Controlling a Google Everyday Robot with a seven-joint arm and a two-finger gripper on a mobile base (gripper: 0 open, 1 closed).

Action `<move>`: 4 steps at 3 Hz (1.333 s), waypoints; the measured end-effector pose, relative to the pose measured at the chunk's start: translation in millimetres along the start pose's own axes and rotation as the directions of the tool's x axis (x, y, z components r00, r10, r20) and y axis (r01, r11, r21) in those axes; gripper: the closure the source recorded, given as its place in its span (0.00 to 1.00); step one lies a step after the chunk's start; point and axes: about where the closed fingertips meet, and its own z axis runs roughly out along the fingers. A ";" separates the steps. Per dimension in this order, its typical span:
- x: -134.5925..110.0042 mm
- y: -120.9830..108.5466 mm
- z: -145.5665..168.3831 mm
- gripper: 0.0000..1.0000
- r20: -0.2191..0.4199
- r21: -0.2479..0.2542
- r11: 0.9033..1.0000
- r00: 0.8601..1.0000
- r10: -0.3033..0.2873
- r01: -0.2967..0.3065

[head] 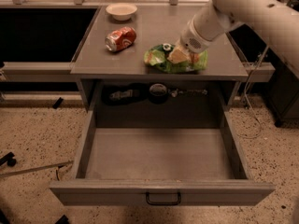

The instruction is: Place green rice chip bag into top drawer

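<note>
Countertop (159, 27): one bowl (121, 10), one can (121, 38), one green rice chip bag (161, 60) under tool (180, 54), grip unclear; one open top drawer (159, 193).

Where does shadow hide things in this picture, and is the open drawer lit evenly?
Camera view: the top drawer is unevenly lit inside; the recess under the tabletop lies in deep shadow, its contents unclear; the gripper sits on the green rice chip bag.

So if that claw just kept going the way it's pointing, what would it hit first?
The gripper points down at the green rice chip bag on the countertop, so the bag comes first. It looks right at the bag, though actual contact is hard to judge.
</note>
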 end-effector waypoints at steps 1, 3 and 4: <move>9.1 49.2 -36.5 1.00 0.045 -0.093 0.995 0.998 0.044 -0.040; 22.8 132.6 -98.0 1.00 0.082 -0.213 0.973 0.991 0.106 -0.086; 22.8 132.6 -98.0 1.00 0.082 -0.213 0.973 0.991 0.106 -0.086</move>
